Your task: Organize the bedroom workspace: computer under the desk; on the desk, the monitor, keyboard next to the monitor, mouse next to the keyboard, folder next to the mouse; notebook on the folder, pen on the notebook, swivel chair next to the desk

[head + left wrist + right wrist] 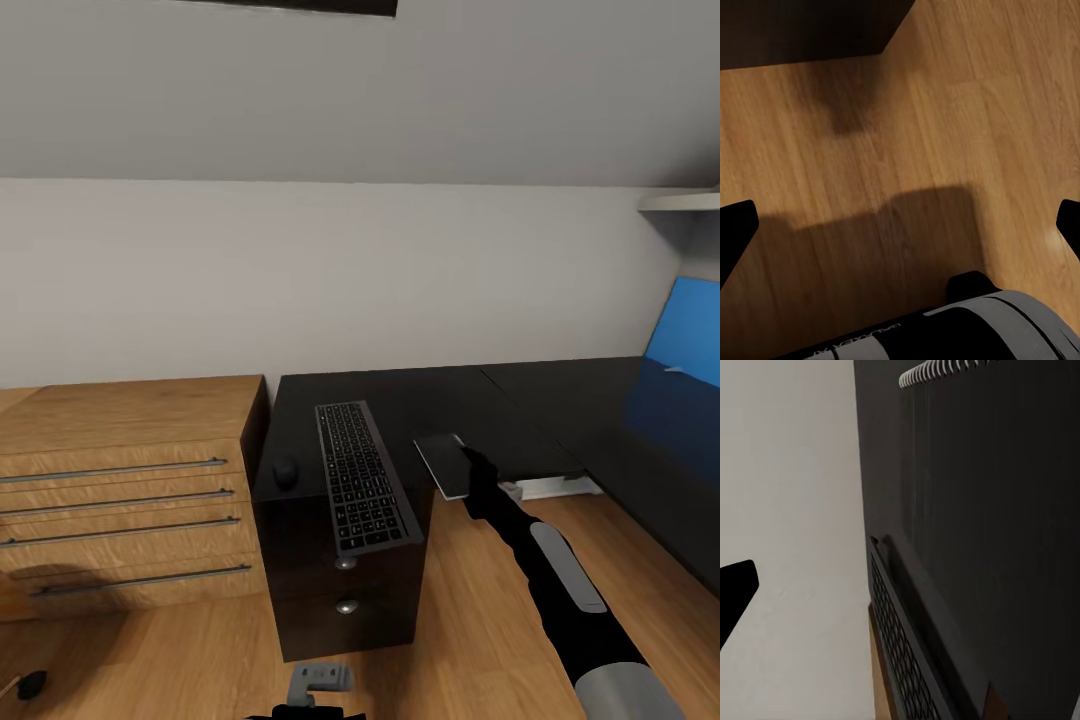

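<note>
On the glossy black desk, the keyboard lies with the mouse at nine o'clock; the right gripper is open at the notebook; the left gripper's fingers hang apart above wood floor.

The desk is glossy black. The keyboard has dark grey keys and a silver-grey edge. The mouse is black, the notebook grey. The dresser and floor are light wood; the wall panel is bright blue.
</note>
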`<state>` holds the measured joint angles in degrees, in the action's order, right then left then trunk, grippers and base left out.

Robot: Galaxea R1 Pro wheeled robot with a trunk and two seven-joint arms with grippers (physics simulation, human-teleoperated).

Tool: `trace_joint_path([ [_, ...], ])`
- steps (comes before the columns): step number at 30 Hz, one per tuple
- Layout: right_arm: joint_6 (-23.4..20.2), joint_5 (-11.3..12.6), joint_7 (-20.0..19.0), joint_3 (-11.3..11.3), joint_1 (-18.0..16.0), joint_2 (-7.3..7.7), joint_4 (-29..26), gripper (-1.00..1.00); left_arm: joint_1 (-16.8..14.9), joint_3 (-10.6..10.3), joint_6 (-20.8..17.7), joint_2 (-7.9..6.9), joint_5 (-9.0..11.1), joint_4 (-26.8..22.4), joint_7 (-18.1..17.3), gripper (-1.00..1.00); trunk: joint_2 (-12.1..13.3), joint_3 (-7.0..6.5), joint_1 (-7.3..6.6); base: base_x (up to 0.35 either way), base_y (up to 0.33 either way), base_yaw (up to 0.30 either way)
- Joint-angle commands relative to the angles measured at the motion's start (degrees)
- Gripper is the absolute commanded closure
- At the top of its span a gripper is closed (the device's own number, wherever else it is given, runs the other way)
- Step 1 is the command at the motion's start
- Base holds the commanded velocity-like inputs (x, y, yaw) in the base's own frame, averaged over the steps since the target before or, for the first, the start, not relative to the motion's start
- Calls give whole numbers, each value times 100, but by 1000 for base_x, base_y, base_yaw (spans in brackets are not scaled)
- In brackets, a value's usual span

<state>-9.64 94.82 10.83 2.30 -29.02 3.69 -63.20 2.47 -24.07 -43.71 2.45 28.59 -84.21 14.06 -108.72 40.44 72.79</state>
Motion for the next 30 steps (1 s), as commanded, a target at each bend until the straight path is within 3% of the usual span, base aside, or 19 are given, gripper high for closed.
trace_joint_path([
  [1,-1,36,33,7,-1,6,-8,-100,0,-1,-15,1,60,-8,53,-100,-2,5,0,0,0,0],
  [7,-13,36,40,7,0,8,-3,-100,0,-1,-15,1,59,-8,53,-100,-2,5,0,-67,0,0],
  [20,-21,36,35,18,-4,11,148,-100,0,-1,-15,1,59,-8,59,-100,-2,5,0,-317,0,0],
  [30,-21,36,34,22,-3,19,158,-100,0,-2,-15,1,59,-8,58,-100,-2,5,0,-67,0,0],
])
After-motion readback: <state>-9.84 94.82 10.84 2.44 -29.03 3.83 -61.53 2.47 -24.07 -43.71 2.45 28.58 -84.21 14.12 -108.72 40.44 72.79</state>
